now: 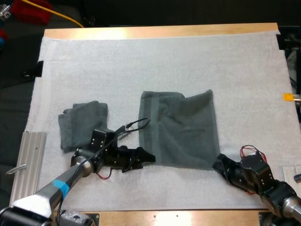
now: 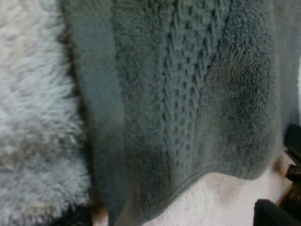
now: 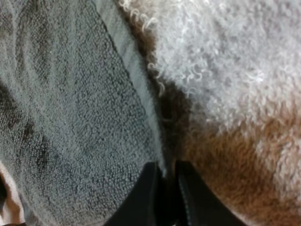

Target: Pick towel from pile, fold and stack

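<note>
A dark grey-green towel (image 1: 181,129) lies spread flat on the middle of the white mat (image 1: 141,61). A smaller folded towel (image 1: 82,122) rests to its left. My left gripper (image 1: 149,157) sits low at the spread towel's near left corner, and the left wrist view looks closely over the towel's hem (image 2: 188,94). My right gripper (image 1: 217,165) is at the near right corner. In the right wrist view its two black fingers (image 3: 146,193) stand almost together on the towel's edge (image 3: 136,84), so my right gripper (image 3: 167,197) is shut on that hem.
A ribbed metal plate (image 1: 28,160) lies off the mat's near left side. The wooden table edge (image 1: 160,32) runs along the far side. Bare mat stretches beyond both towels.
</note>
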